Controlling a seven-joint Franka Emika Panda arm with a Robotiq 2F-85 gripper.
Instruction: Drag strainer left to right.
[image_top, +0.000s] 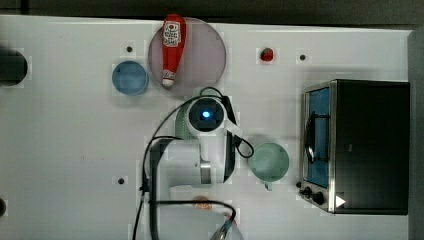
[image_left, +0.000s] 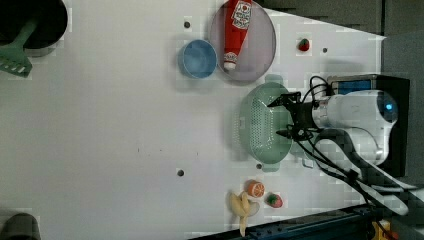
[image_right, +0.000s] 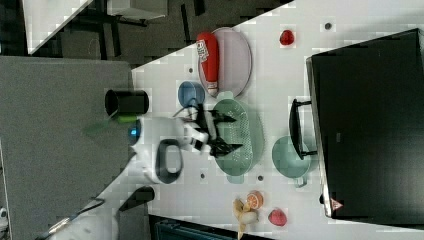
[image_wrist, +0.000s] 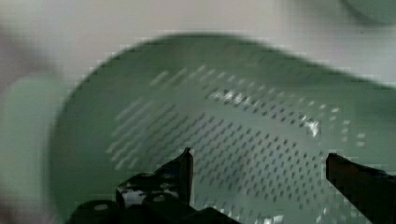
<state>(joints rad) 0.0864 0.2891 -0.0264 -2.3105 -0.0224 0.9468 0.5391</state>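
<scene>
The claw (image_left: 281, 118) hung spread wide and empty, the strainer (image_left: 262, 125) right under its tips on the surface (image_left: 100, 125); no grip yet, so the whole drag remained

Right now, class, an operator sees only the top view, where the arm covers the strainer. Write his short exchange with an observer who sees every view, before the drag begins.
Operator: Is the gripper open?
Observer: Yes. In the wrist view the gripper has its fingertips wide apart, with nothing between them.
Operator: Where is it over the strainer?
Observer: In the left view it hangs above the strainer, over the holed bottom. I cannot tell whether it touches.
</scene>
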